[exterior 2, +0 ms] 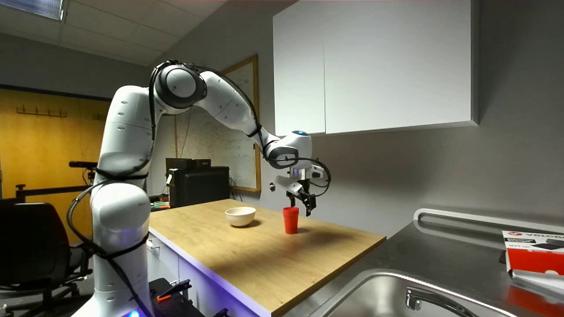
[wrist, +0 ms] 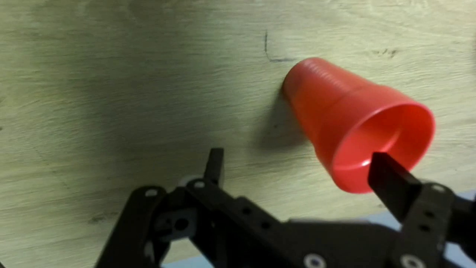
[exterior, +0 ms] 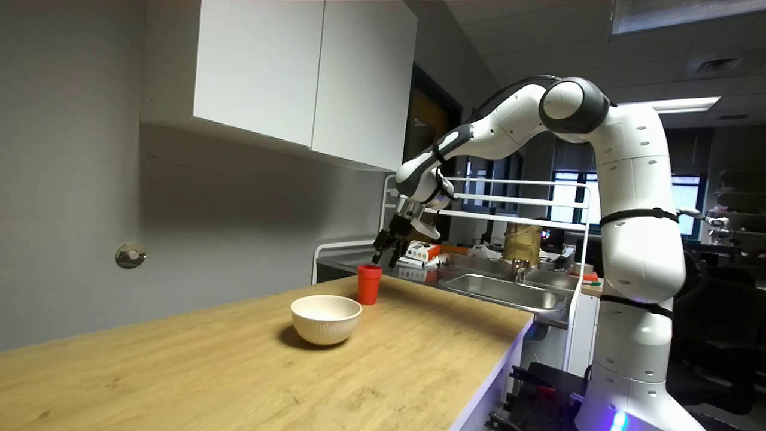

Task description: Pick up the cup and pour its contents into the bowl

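- Fingers (wrist: 394, 186) fill the near part of the wrist view, spread well apart; one tip overlaps the mouth of the cup (wrist: 346, 111) there — touching or only above it, I cannot tell.
- Cup upright on the counter (exterior: 179, 377), toward the edge along the wall (exterior: 239, 257), not between the fingers; no contents can be made out inside.
- Bowl (exterior: 326, 329) near it but apart, farther from the edge by the sink (exterior: 505, 291).
- Step in hand, I judge: lining up the grasp. Lift slightly first, so the overlapping tip won't catch the rim and topple the cup.
- Then probably shift away from the sink edge until the cup sits midway, and lower with a finger either side.
- Close evenly below the wider collar — firm enough for tilting, gentle enough not to squash it.
- Once held, keep it upright until its mouth is over the bowl, then tilt slowly.
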Controlling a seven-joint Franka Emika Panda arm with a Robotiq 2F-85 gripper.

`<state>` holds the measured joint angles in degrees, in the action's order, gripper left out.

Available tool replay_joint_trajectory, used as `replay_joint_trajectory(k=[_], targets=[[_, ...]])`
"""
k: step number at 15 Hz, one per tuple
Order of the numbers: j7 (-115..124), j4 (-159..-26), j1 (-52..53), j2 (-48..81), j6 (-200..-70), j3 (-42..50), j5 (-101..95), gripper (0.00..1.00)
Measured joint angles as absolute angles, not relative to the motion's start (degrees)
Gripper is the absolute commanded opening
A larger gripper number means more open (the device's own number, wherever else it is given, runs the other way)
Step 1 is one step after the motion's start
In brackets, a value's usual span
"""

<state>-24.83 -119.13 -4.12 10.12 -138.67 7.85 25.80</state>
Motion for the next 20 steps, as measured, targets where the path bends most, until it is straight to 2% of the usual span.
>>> replay_joint_trajectory(k=[2,3,4,5,9,14,20], targets=[[-24.76,-117.18,-5.47,12.82,-138.62,7.08,25.77,1.00],[-24.71,-116.41,-6.12,14.18,-138.61,6.74,25.70,0.75],[-24.60,-115.75,-6.75,15.57,-138.61,6.43,25.62,0.75],[-24.53,-115.19,-7.30,16.87,-138.61,6.18,25.51,0.69],[-23.84,-113.31,-9.00,20.87,-138.67,5.22,24.61,0.36],[-20.94,-111.39,-9.47,21.58,-138.98,4.56,21.93,0.02],[-12.05,-111.48,-7.66,21.21,-144.01,4.90,10.37,0.01]])
